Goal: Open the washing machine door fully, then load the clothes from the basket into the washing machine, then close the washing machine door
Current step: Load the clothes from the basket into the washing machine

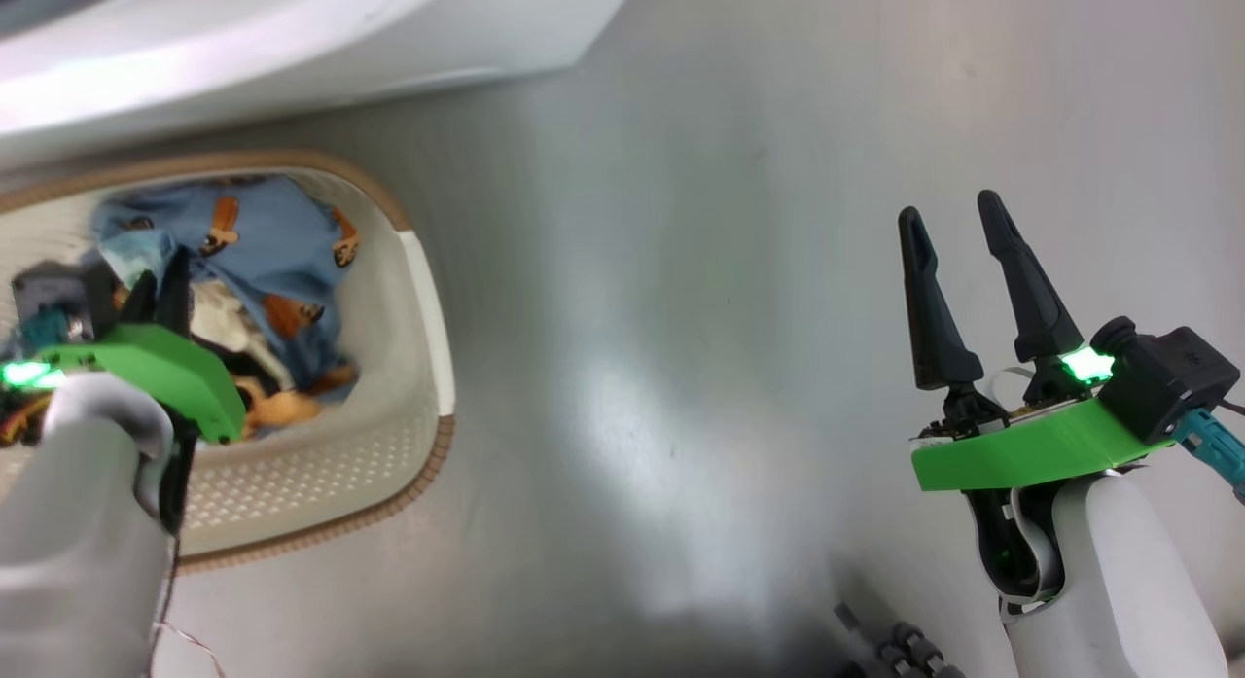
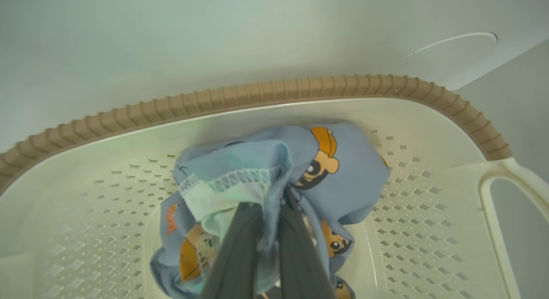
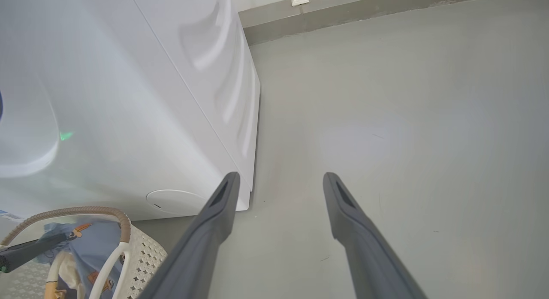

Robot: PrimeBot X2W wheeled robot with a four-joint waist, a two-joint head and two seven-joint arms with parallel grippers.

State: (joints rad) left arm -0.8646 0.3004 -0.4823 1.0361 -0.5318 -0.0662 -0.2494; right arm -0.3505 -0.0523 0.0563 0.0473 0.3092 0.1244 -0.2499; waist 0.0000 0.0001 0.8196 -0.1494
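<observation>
Two dark fingers [image 2: 240, 247] of the left gripper [image 2: 271, 206] are pinched together on a bunched fold of the clothes [image 2: 347, 174], close to a stitched pale hem. The bear-printed blue fabric lies heaped on the floor of the basket [image 2: 300, 89], which stands just beside the front of the washing machine [image 3: 128, 97]. The cloth looks soft, light and limp. It should lift without effort but will probably drape and trail, and a loose end could catch on the woven-look rim. A hold deep in the gathered middle seems safer than one on the thin hem edge, which could slip out. The right gripper [image 1: 958, 235] stands wide open and holds nothing, over bare floor [image 1: 681, 367], well apart from the basket.
</observation>
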